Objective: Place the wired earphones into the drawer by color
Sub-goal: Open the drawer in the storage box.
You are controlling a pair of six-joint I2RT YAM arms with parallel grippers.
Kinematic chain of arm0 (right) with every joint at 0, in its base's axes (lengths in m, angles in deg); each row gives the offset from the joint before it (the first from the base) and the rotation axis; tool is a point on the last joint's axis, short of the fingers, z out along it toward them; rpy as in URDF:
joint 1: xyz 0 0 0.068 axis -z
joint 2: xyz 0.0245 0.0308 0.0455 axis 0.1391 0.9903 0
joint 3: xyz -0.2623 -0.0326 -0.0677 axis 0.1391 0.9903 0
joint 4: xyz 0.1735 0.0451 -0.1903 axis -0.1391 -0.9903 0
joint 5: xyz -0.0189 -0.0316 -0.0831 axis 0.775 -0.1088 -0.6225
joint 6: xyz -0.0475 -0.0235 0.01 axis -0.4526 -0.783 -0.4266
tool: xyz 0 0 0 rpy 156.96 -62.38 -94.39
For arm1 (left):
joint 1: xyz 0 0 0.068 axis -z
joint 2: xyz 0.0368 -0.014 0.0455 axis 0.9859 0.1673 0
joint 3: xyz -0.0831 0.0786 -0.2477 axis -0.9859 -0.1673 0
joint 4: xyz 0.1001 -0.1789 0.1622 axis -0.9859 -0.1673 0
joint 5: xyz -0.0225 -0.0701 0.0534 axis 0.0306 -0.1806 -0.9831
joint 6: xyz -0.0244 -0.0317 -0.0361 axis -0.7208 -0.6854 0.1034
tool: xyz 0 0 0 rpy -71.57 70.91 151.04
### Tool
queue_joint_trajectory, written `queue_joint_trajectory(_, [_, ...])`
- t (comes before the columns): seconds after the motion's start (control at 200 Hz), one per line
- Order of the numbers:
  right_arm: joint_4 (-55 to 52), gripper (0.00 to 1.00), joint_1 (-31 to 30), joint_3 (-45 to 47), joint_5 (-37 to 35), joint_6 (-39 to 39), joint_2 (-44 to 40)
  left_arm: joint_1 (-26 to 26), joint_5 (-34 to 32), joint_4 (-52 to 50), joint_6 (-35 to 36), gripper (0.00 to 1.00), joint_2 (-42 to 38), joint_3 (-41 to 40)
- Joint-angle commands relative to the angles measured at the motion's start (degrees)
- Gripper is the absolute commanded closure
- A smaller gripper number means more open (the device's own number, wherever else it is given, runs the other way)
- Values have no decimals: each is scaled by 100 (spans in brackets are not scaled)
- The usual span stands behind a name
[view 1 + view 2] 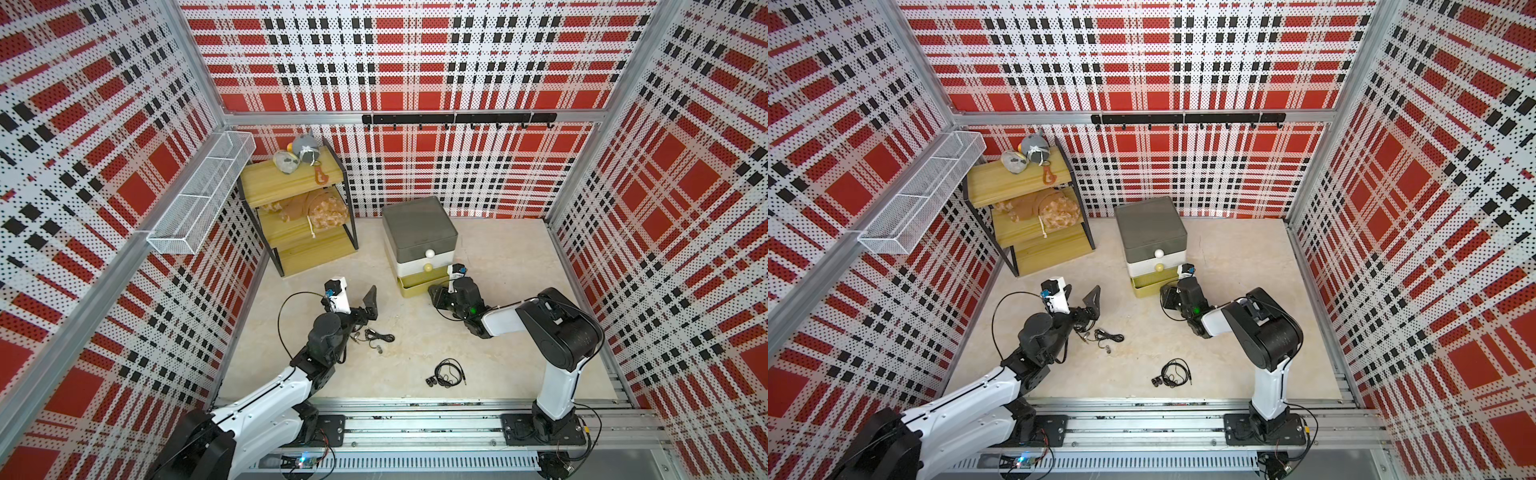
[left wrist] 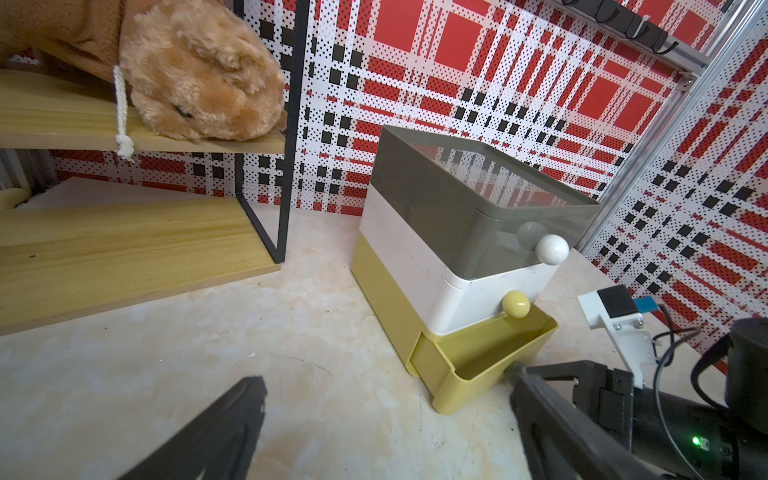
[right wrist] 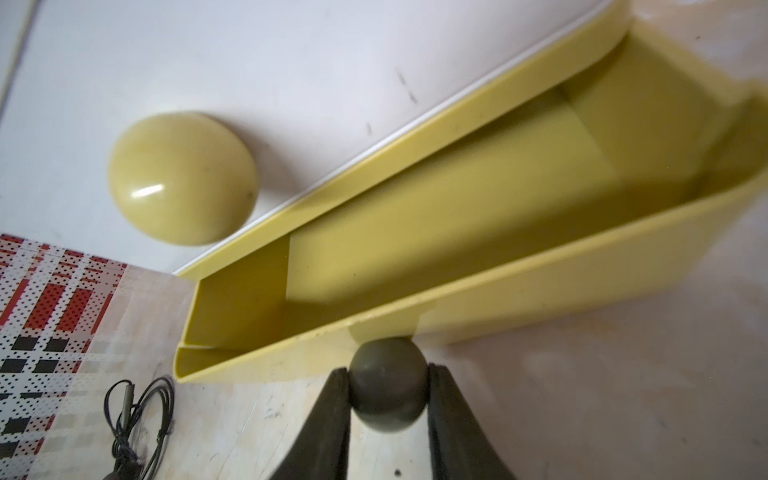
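Pale counter [image 1: 519, 266]: right pincer [image 3: 388, 374] grasps the grey knob [image 3: 388, 399] of the part-open, visibly empty mustard tier [image 3: 519, 286]. Two black earphones [image 1: 449, 372] await sorting; left pincer [image 2: 384, 376] hangs released.

white arm links [image 1: 505, 318], black joints [image 1: 328, 328], thin black cables [image 1: 279, 318], green light [image 1: 472, 310]
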Motion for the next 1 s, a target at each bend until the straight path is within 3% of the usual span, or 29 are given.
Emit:
queue_joint_trajectory(0.0, [22, 67, 12, 194, -139, 51, -270, -48, 3, 109, 25, 1, -69, -61])
queue_joint_trajectory(0.997, [-705, 67, -714, 1385, -615, 223, -1831, -48, 31, 105, 6, 1, -76, -61])
